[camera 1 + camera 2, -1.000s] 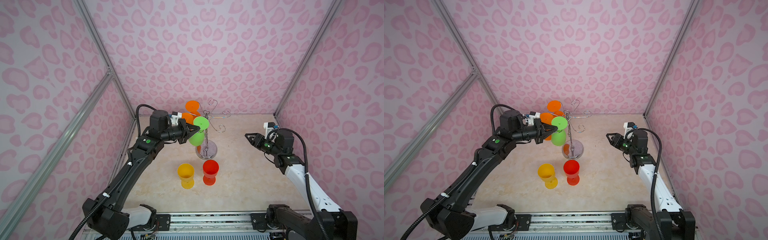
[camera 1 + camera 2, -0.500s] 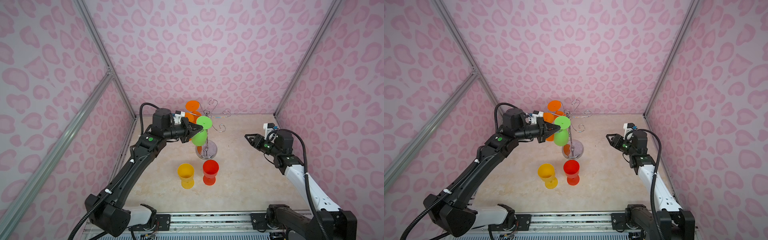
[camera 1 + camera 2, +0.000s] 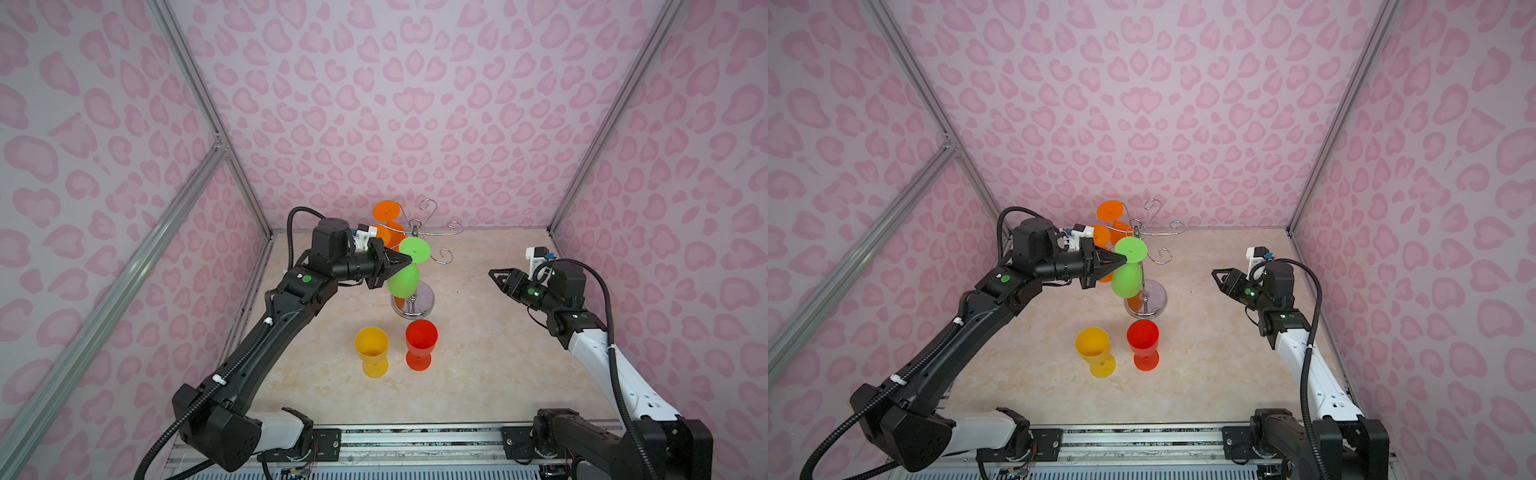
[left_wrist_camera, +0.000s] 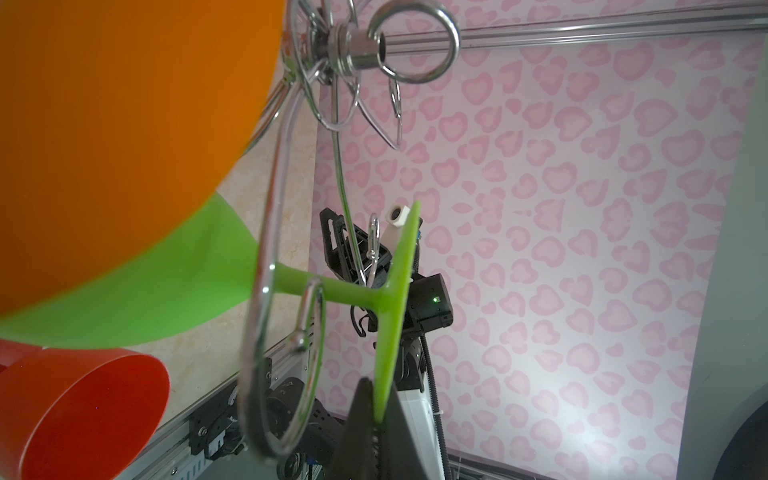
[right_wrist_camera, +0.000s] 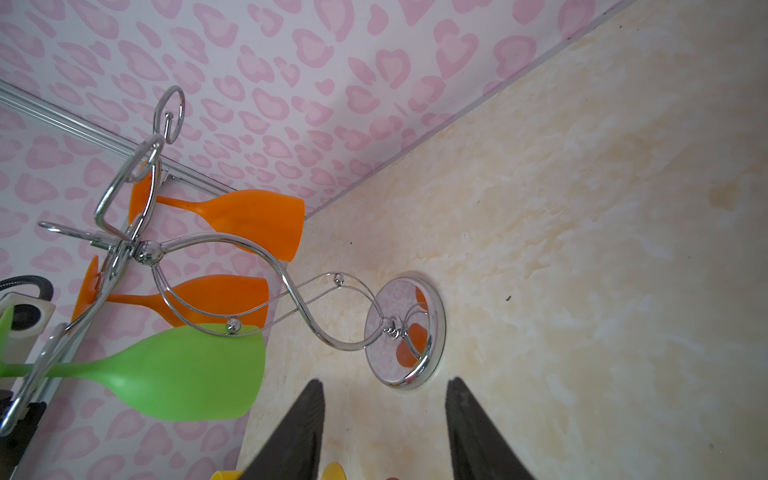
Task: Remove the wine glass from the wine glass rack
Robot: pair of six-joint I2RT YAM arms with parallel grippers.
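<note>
A green wine glass [image 3: 403, 280] [image 3: 1126, 279] hangs upside down on the chrome wine glass rack [image 3: 419, 297] [image 3: 1152, 299]. My left gripper [image 3: 409, 261] [image 3: 1124, 261] is shut on the rim of its flat foot. In the left wrist view the left gripper [image 4: 377, 395] pinches the foot's edge, and the green wine glass [image 4: 332, 286] has its stem inside a curled wire arm of the rack [image 4: 345, 37]. My right gripper [image 3: 492, 274] [image 3: 1214, 273] [image 5: 385, 381] stands open to the right of the rack [image 5: 405, 332], holding nothing.
Two orange glasses [image 3: 386, 211] [image 5: 249, 220] hang on the rack's left side. A yellow glass [image 3: 371, 349] and a red glass [image 3: 421, 340] stand upright on the table in front of the rack. Pink patterned walls enclose three sides.
My left gripper has moved a little to the right, carrying the green glass's foot with it. The right arm has stayed still.
</note>
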